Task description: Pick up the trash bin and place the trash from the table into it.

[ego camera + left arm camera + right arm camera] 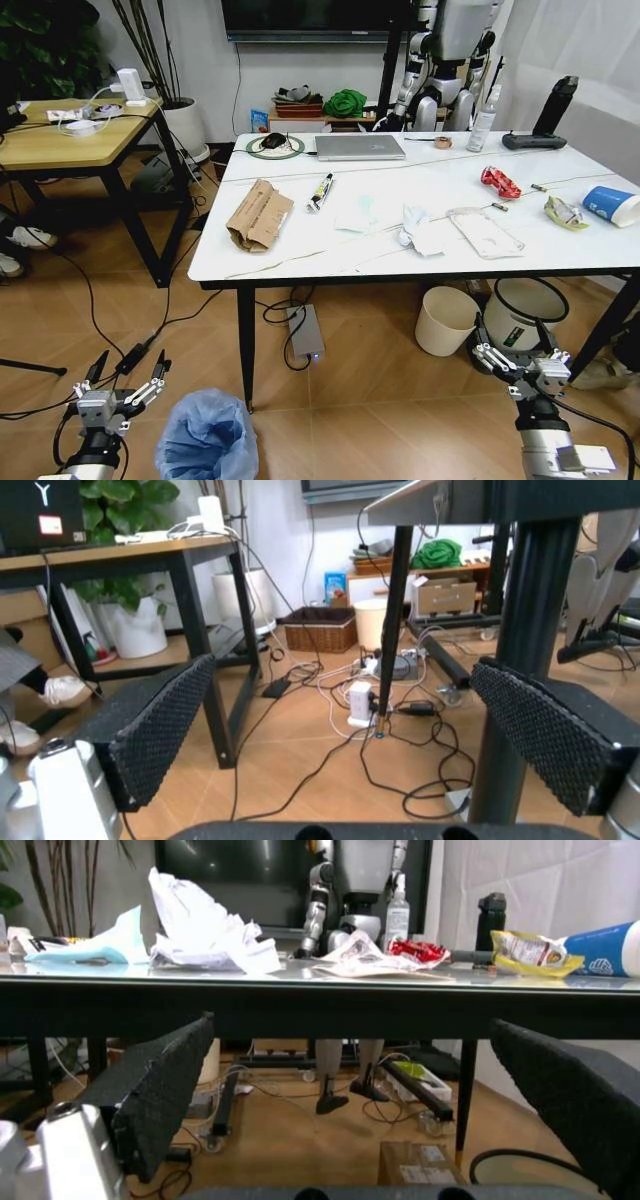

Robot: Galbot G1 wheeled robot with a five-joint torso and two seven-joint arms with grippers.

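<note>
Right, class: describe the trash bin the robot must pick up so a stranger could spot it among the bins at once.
Start at the white marble-look table. On the wooden floor in front of its left leg, next to the left claw, stands the trash bin. Unlike the cream round bin and the black-rimmed white bin under the table, it has a crinkly light-blue bag.

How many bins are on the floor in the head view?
3: the trash bin with the blue bag, front left near the left gripper; a cream bin and a black-rimmed white bin under the table's right end. Others may be hidden.
</note>
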